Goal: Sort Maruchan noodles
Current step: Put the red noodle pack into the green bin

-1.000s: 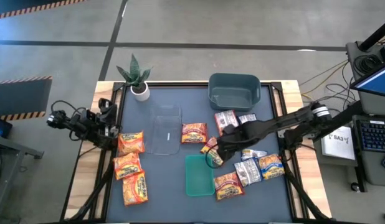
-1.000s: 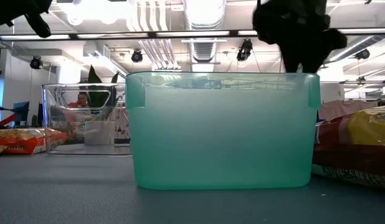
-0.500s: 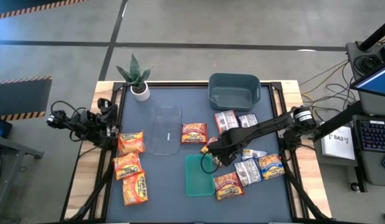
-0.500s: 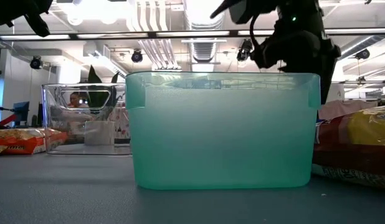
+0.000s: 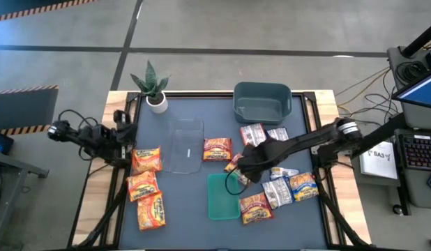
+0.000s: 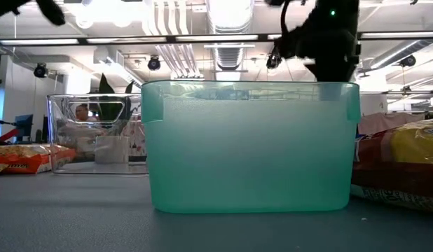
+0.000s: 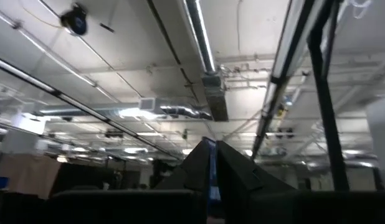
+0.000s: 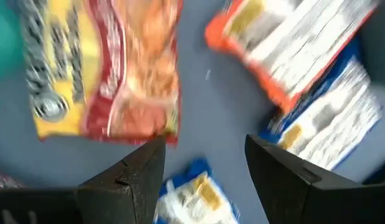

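Your right gripper point(image 5: 259, 159), fingers spread and empty, hovers at the packets' point(image 5: 271, 181) nine o'clock edge, right of table centre. Centre over one packet before descending. Left gripper's point(image 5: 125, 132) fingers: closed.

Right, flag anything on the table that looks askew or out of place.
The loose packets right of the green bin lie jumbled, overlapping at mixed angles, unlike the three orange packets lined up at the left edge. The right tool is open over that jumble. Nothing looks torn or spilled.
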{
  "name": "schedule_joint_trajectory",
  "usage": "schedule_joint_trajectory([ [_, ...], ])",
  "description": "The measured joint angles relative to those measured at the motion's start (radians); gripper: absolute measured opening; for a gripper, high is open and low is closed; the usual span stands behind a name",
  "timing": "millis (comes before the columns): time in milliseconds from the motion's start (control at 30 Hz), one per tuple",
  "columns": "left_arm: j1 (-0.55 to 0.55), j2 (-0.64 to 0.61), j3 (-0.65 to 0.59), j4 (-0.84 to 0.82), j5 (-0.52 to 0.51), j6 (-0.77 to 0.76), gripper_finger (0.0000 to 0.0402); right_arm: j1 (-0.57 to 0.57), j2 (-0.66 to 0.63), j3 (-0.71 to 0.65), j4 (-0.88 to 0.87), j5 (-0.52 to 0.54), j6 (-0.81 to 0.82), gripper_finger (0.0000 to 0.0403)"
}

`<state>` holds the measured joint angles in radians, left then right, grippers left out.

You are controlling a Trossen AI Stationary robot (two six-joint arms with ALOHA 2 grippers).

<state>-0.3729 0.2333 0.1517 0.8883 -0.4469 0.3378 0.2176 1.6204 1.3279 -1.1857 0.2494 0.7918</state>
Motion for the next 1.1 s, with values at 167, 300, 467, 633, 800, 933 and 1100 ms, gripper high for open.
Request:
schedule_joint_trajectory([
  [167,0.000,0.275,0.133,-0.008,-0.012,-0.046,0.0009,0.000,-0.199,-0.191,0.294,0.014,-0.047,0.0210],
  [300,0.000,0.498,0.258,-0.060,-0.095,-0.060,0.0009,0.000,-0.357,-0.380,0.519,0.013,-0.041,0.0210],
  [467,0.001,0.730,0.452,-0.311,-0.241,-0.090,0.0009,-0.011,-0.494,-0.512,0.569,0.061,-0.035,0.0210],
  [633,0.023,0.905,0.627,-0.626,-0.248,-0.210,0.0009,-0.013,-0.575,-0.569,0.571,0.072,0.121,0.0210],
  [800,0.033,1.026,0.743,-0.813,-0.249,-0.277,0.0009,-0.019,-0.580,-0.592,0.576,0.008,0.218,0.0210],
  [933,0.033,1.090,0.798,-0.849,-0.239,-0.238,0.0009,-0.034,-0.550,-0.616,0.646,-0.119,0.239,0.0224],
  [1100,0.033,1.120,0.812,-0.855,-0.232,-0.196,0.0009,-0.057,-0.509,-0.641,0.728,-0.198,0.219,0.0259],
])
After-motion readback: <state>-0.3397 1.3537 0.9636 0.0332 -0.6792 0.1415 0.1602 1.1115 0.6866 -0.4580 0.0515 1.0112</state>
